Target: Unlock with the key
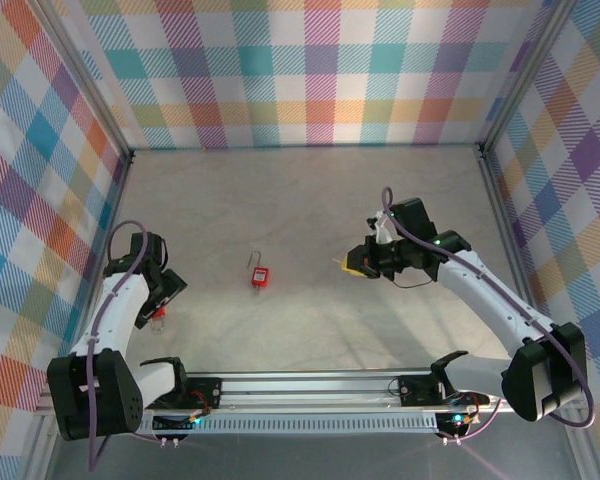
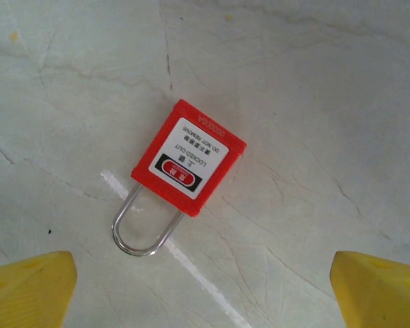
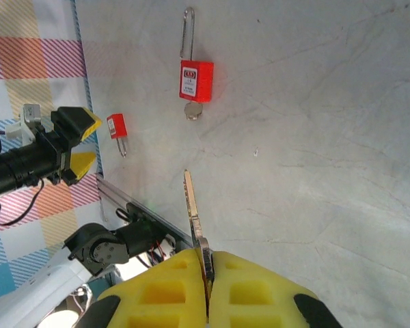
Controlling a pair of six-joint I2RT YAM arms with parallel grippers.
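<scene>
A red padlock (image 2: pixel 188 157) with a white label lies flat on the table right under my left gripper (image 2: pixel 205 294). That gripper is open, its yellow fingertips (image 2: pixel 29 287) apart on either side, and the padlock's steel shackle (image 2: pixel 140 229) points toward it. In the top view this padlock (image 1: pixel 156 318) peeks out beside my left gripper (image 1: pixel 162 298). A second red padlock (image 1: pixel 259 275) lies mid-table, its long shackle (image 3: pixel 187 31) pointing away. My right gripper (image 3: pixel 207 273) is shut on the key (image 3: pixel 193 205), whose blade sticks out toward that padlock (image 3: pixel 195 80), well short of it.
A small round metal piece (image 3: pixel 192 111) lies at the body end of the mid-table padlock. An aluminium rail (image 1: pixel 310 385) runs along the near edge. Plaid walls (image 1: pixel 310 70) enclose the table at the back and on both sides.
</scene>
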